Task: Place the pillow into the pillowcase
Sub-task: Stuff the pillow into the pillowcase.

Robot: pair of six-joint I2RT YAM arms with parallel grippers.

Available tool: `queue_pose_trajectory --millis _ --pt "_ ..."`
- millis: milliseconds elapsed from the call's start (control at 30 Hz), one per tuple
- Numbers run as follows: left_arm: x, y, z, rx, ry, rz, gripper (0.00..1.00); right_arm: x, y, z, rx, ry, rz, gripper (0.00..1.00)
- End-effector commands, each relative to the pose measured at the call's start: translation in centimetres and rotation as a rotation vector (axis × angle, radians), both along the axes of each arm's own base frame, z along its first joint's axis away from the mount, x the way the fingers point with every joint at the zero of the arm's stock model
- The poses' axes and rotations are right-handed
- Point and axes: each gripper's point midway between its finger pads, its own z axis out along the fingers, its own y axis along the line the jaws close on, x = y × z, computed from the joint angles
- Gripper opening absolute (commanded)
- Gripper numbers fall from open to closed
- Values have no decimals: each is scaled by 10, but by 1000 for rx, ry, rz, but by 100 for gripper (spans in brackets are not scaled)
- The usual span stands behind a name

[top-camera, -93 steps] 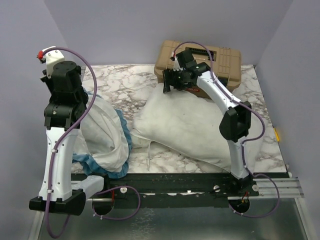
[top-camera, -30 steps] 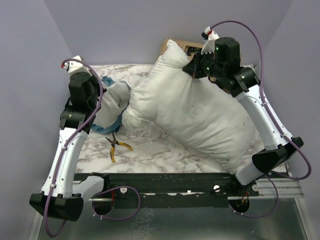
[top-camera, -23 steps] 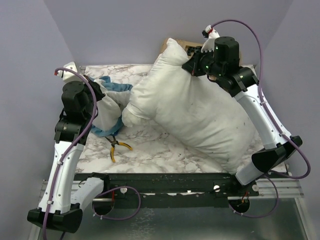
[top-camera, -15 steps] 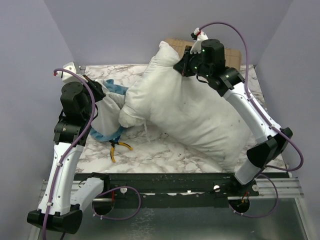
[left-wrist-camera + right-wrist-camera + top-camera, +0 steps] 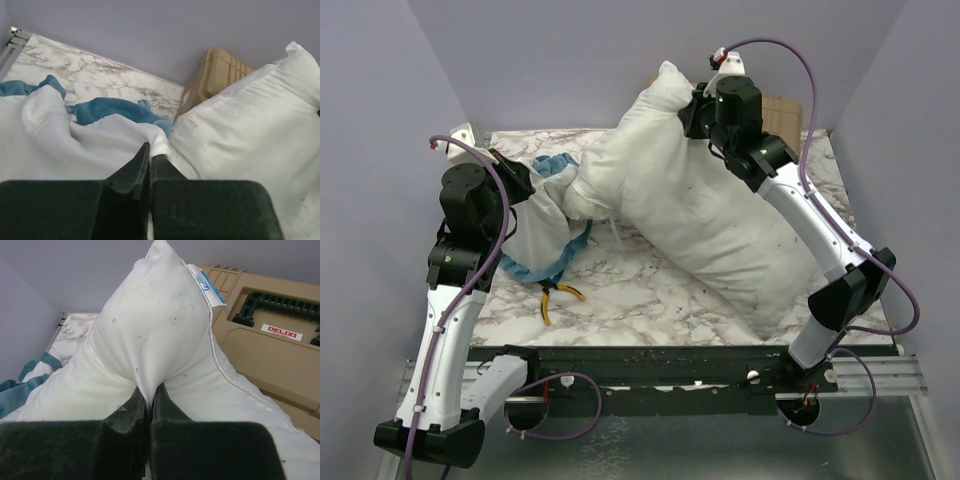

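left tool [image 5: 149, 155]: pinched shut on pillowcase [image 5: 535, 225] rim, mouth faces right
right tool [image 5: 148, 400]: clamped on pillow [image 5: 700, 215] far corner
pillow axis: diagonal, left end right at the mouth

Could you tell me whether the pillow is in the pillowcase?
Not yet: the pillow lies almost wholly outside, one end at the pillowcase opening.

The pillow [image 5: 710, 225] lies slantwise across the bench [image 5: 650, 300], from the near right corner toward the far edge, its far corner lifted. Behind that corner a toolbox [image 5: 782, 106] sits at the far edge. The pillowcase [image 5: 538, 228] lies bunched by the left edge, touching the pillow's left end. Pliers [image 5: 557, 293] lie in front of the pillowcase.
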Motion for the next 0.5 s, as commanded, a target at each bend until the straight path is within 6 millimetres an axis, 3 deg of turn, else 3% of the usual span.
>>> queue_pose_trajectory --millis 0,200,467 --pt "-4 -18 29 -48 -84 -91 0 8 11 45 95 -127 14 0" --pt "-6 -19 33 -83 -98 -90 0 8 40 33 148 -92 103 0" --pt "3 -34 32 -153 -95 -151 0 -35 111 13 233 -10 345 0"
